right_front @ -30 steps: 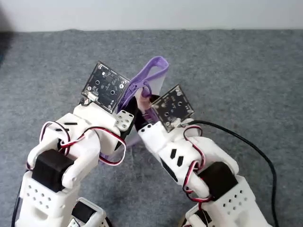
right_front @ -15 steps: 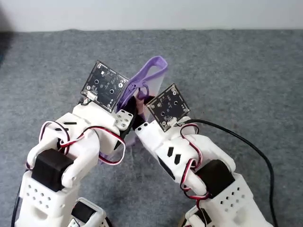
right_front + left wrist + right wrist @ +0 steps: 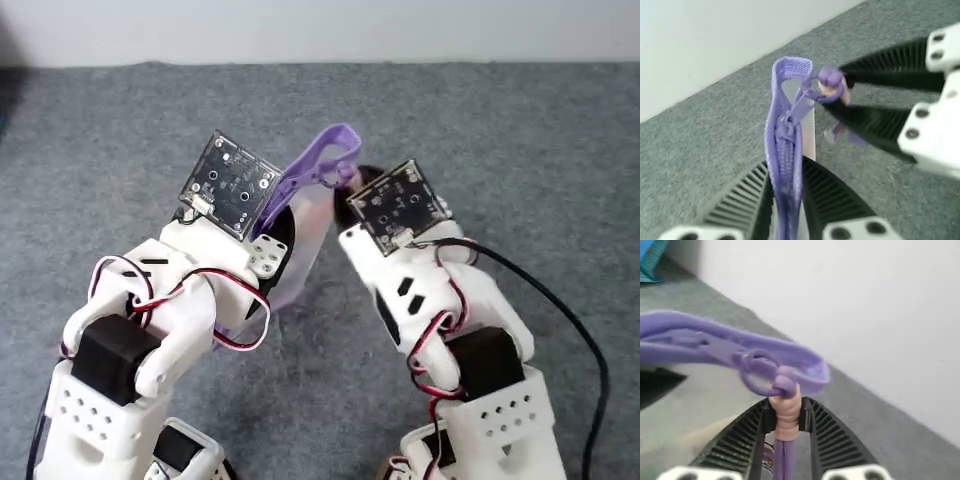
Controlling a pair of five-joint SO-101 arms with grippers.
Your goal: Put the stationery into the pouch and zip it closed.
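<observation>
A clear pouch (image 3: 305, 225) with a purple zipper band (image 3: 322, 153) stands on edge between the two arms. My left gripper (image 3: 786, 192) is shut on the pouch's zipper edge (image 3: 783, 130), holding it upright. The right gripper (image 3: 786, 415) is shut on the zipper pull (image 3: 786, 410), a pink and purple cord tied to a purple ring (image 3: 760, 372) at the far end of the band. In the left wrist view that same pull (image 3: 830, 85) sits between the other arm's dark fingers (image 3: 880, 125). What lies inside the pouch is hidden.
Grey carpet-like table surface (image 3: 520, 150) lies all around, bounded by a white wall (image 3: 320, 30) at the back. A black cable (image 3: 560, 320) runs along the right arm. A blue object (image 3: 650, 260) shows at the wall in the right wrist view.
The right arm has swung to the right and toward the pouch's far end, closing on the zipper pull. The left arm has kept its hold, shifting only slightly.
</observation>
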